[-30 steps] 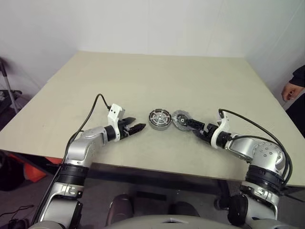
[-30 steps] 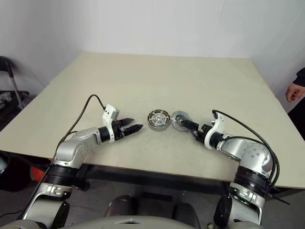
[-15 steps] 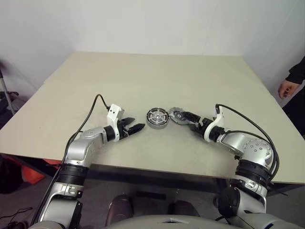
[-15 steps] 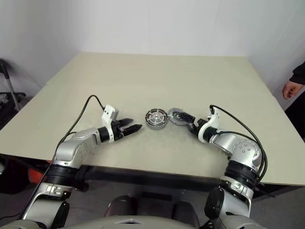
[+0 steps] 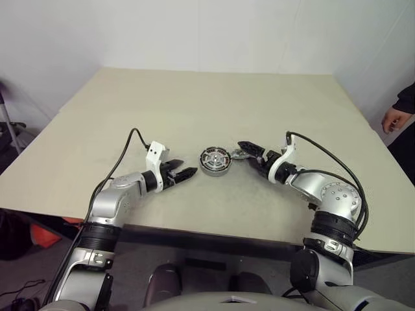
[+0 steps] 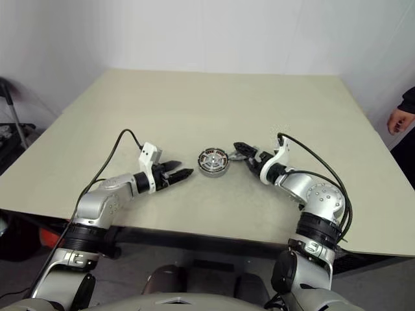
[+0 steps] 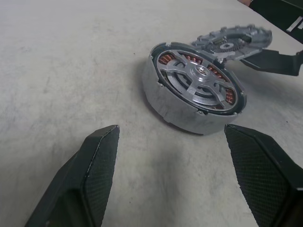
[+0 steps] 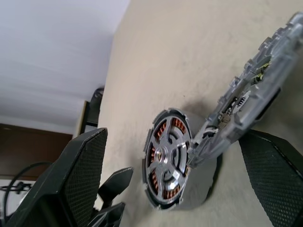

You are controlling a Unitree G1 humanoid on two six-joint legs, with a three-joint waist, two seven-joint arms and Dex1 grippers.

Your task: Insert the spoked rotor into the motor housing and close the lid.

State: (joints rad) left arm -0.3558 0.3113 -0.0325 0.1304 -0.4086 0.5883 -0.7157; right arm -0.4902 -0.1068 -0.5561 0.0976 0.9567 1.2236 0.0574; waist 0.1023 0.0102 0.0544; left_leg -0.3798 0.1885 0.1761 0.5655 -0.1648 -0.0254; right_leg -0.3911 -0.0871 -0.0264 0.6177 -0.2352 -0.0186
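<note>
- The motor housing (image 7: 191,101), a grey can with the spoked rotor (image 7: 199,80) seated over copper windings, sits nearer the table's (image 5: 194,103) front edge.
- The right gripper (image 5: 249,150) lifts the notched lid (image 8: 251,101) tilted just beside it, its far side hidden.
- The left gripper (image 5: 186,175) waits, jaws apart and empty.

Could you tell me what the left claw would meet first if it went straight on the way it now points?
Most likely the motor housing, which sits between the open left claw's fingertips in its wrist view, with bare table in between.

No readable text, label, brand, number or sign is to be found on anything pictured.
</note>
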